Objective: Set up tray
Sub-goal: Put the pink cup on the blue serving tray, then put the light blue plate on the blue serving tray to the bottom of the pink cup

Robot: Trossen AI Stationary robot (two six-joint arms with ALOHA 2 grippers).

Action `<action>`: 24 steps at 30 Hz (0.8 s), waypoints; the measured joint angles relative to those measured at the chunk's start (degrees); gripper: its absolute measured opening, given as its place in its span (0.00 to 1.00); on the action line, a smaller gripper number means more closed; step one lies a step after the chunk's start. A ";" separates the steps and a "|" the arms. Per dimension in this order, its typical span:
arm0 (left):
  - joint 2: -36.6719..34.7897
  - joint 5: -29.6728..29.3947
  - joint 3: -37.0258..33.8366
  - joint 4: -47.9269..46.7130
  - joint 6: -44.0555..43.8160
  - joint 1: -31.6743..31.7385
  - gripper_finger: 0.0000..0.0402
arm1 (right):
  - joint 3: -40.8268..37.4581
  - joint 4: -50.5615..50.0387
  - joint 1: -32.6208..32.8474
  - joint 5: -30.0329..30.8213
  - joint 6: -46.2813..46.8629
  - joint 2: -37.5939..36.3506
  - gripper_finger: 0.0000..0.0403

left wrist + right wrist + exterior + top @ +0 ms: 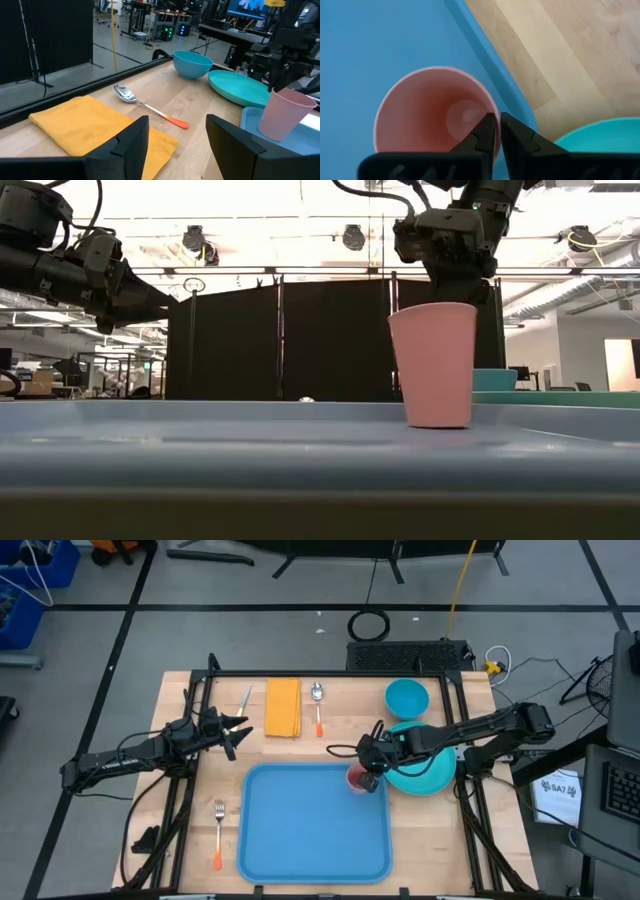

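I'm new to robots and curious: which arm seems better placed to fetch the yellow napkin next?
Probably the left: its open gripper hovers beside the yellow napkin, while the right gripper pinches the pink cup's rim on the tray.

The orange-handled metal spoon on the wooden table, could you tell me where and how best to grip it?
I'd grip the orange-handled metal spoon at its orange handle, coming straight down from above with fingers across it: it lies flat beside the folded yellow cloth napkin, and the handle is its straight, narrow part.

light-blue tray [300, 830], pink cup [433, 364], yellow cloth [283, 707]
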 joint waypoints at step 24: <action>0.01 0.00 0.00 -0.01 0.00 0.00 0.50 | -0.09 -1.54 -0.52 5.88 -1.40 -5.37 0.30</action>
